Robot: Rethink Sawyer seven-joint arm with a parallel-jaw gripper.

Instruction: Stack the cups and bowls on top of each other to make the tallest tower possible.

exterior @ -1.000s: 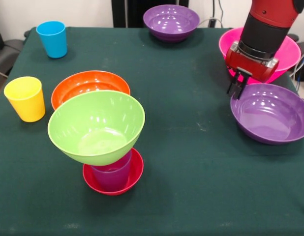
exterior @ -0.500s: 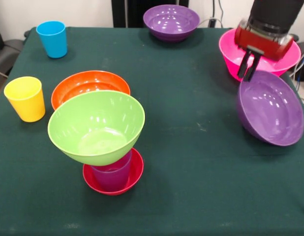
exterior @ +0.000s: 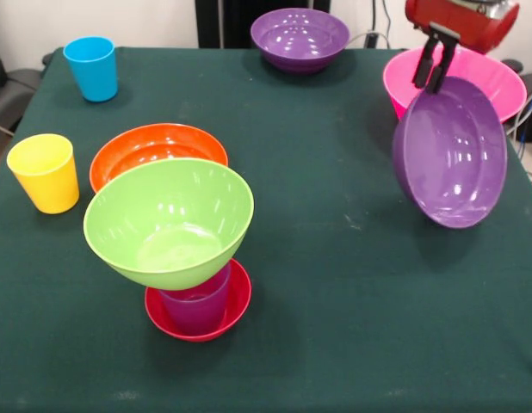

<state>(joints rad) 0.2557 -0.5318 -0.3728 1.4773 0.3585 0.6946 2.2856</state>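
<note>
Nearest, at seven o'clock on the desk (exterior: 335,344), the tower: a red bowl (exterior: 235,311) holding a purple cup (exterior: 197,308), with a green bowl (exterior: 169,222) tilted on top. Behind it sits an orange bowl (exterior: 145,146), a yellow cup (exterior: 45,172) at nine o'clock. At two o'clock the gripper (exterior: 433,64) pinches a purple bowl's (exterior: 451,155) rim, hanging it nearly on edge before a pink bowl (exterior: 498,73). Farthest: a blue cup (exterior: 92,69) and another purple bowl (exterior: 300,39).

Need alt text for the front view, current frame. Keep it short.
The end effector grips a purple bowl by its rim, hanging tilted above the green tablecloth in front of a pink bowl. At left, a tilted lime green bowl sits on a purple cup in a red bowl; an orange bowl, yellow cup, blue cup and second purple bowl stand apart.
</note>
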